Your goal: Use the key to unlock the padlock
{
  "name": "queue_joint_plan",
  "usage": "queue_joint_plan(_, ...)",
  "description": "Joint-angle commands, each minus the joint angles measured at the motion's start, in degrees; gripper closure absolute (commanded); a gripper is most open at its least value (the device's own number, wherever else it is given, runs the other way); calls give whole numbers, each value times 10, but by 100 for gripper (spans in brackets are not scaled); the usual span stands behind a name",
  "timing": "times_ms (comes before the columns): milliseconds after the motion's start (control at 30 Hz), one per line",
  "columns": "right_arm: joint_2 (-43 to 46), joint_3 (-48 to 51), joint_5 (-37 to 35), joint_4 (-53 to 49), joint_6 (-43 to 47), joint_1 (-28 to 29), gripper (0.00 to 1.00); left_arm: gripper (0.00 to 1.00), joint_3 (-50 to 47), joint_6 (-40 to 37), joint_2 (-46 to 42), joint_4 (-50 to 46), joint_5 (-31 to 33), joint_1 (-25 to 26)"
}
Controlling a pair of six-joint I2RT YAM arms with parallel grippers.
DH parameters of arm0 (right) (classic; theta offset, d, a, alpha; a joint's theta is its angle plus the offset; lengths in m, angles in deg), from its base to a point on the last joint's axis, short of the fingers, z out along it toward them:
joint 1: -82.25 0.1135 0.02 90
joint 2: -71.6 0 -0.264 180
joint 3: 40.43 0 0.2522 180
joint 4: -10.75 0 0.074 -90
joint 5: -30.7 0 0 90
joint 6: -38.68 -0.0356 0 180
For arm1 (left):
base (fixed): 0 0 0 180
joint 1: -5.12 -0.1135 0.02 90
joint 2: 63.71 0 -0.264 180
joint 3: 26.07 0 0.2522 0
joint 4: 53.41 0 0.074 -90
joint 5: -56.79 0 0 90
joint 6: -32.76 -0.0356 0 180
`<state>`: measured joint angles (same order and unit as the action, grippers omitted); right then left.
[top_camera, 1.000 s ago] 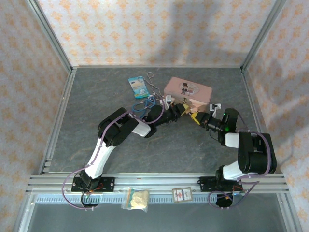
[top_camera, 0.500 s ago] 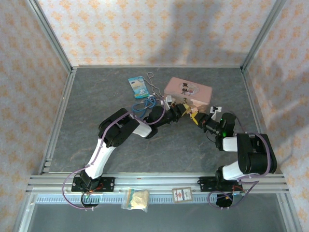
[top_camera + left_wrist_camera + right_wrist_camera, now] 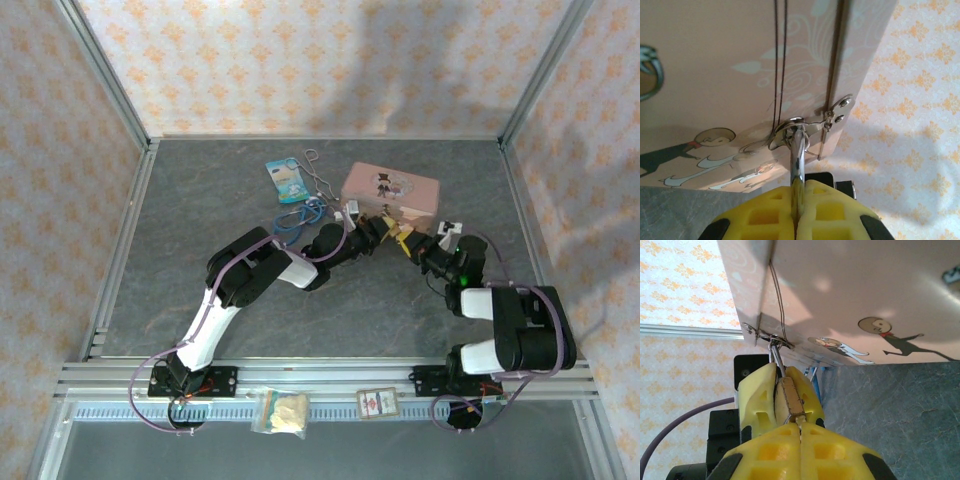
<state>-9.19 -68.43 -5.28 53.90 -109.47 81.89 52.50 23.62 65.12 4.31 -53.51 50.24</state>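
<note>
1. Pink tin: the thin hasp on its front carries the padlock; if I pull, the hasp may bend.
2. My left gripper is clenched on the padlock; a weak hold would let it spin.
3. My right gripper is clenched on the key, I think; crooked turning may jam it.
</note>
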Motion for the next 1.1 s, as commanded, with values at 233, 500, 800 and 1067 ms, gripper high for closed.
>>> queue_joint_plan(233, -34, -33, -4, 63, -53, 10, 100, 100, 32, 4, -14, 84, -72, 33)
queue_joint_plan(500, -25, -44, 22, 144, -298, 8, 100, 100, 29, -23, 10, 188, -90, 27)
queue_joint_plan(800, -35, -29, -57, 375, -628, 7, 100, 100, 17, -50, 33, 272, -96, 24)
queue_joint_plan(1067, -43, -17, -68, 371, -617, 11, 100, 100, 19, -46, 55, 295, -91, 22)
